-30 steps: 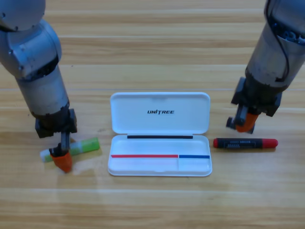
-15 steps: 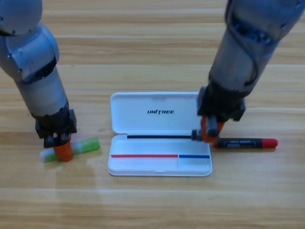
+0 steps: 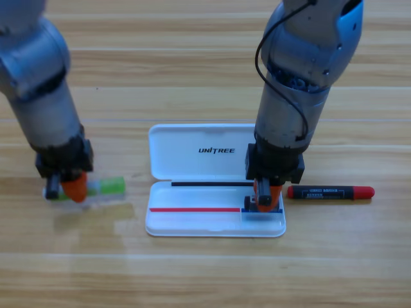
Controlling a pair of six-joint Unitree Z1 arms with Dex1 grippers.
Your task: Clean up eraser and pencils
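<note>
Right gripper [image 3: 262,200] fingers clasp the small, rigid eraser [image 3: 253,203] over the case [image 3: 192,221]; left gripper [image 3: 72,187] pinches the light green pencil [image 3: 109,187] mid-shaft.

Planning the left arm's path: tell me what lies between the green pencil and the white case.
In the high view, only bare wooden table lies between the green pencil and the white UNITREE case.

One fixed camera looks down on the wooden table [image 3: 205,276] from above
</note>
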